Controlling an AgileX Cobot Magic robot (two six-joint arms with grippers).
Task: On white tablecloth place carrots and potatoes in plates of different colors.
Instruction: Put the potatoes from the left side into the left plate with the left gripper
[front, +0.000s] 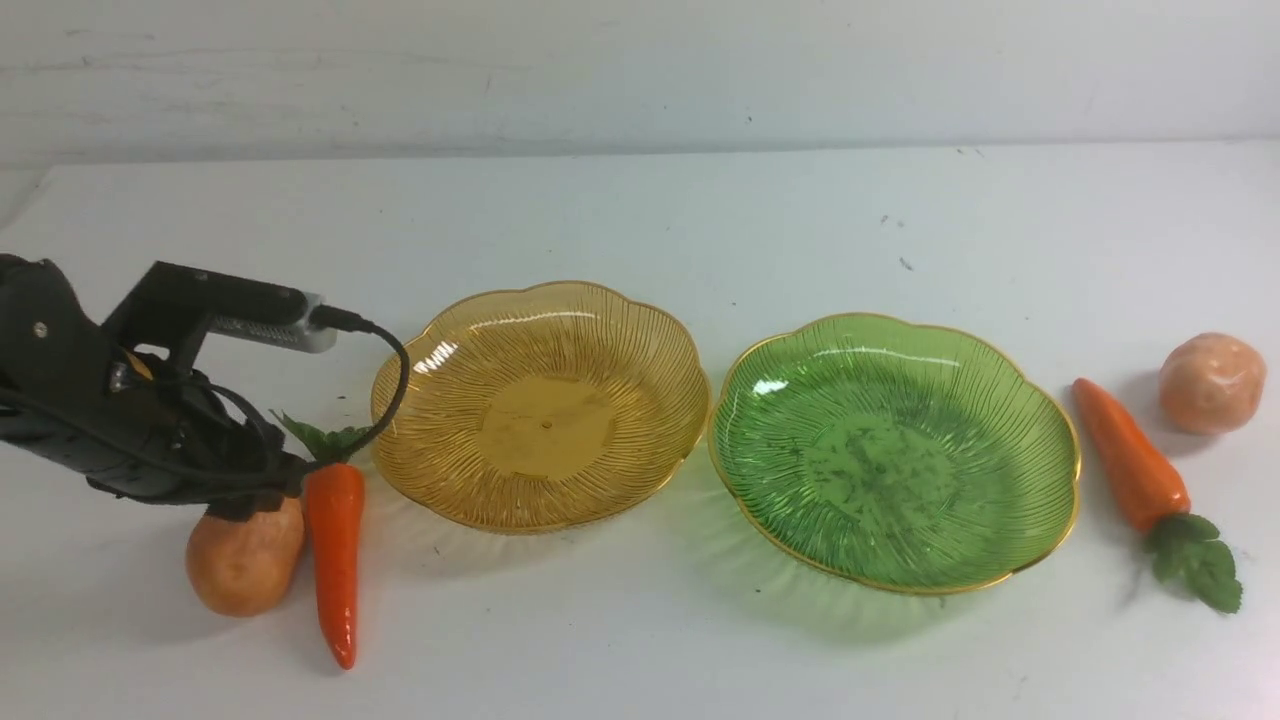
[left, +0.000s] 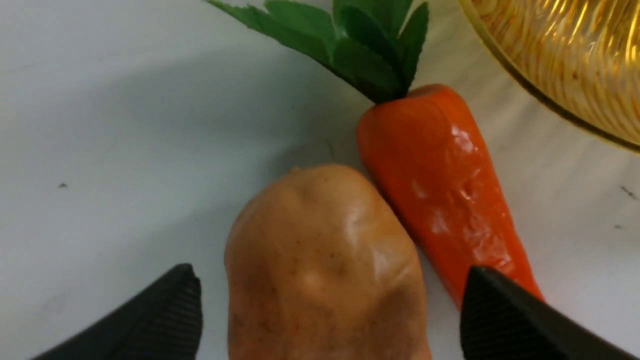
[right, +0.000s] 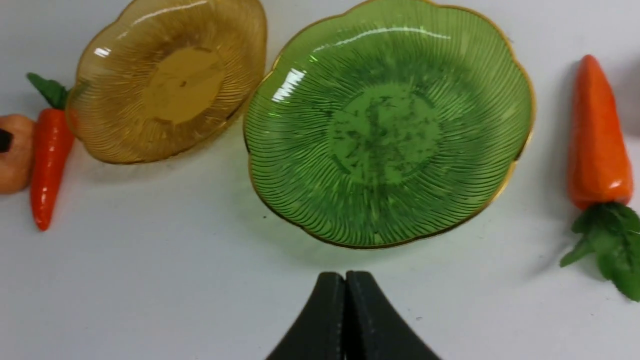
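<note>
On the white tablecloth (front: 640, 640) the amber plate (front: 545, 405) and the green plate (front: 895, 450) stand side by side, both empty. A darker potato (front: 240, 565) lies left of the amber plate, touching a carrot (front: 335, 560). My left gripper (front: 245, 495) hangs low over that potato (left: 320, 225). It is open (left: 330, 280), one finger on each side, and one fingertip (left: 495, 305) overlaps the carrot (left: 435, 190). A second carrot (front: 1130, 460) and a paler potato (front: 1212, 383) lie right of the green plate. My right gripper (right: 345, 285) is shut on nothing, before the green plate (right: 390, 125).
The amber plate's rim (left: 565, 60) is close beside the left carrot's leafy top. A pale wall closes off the table's far edge. Small dark specks dot the cloth behind the green plate. The right arm does not show in the front view.
</note>
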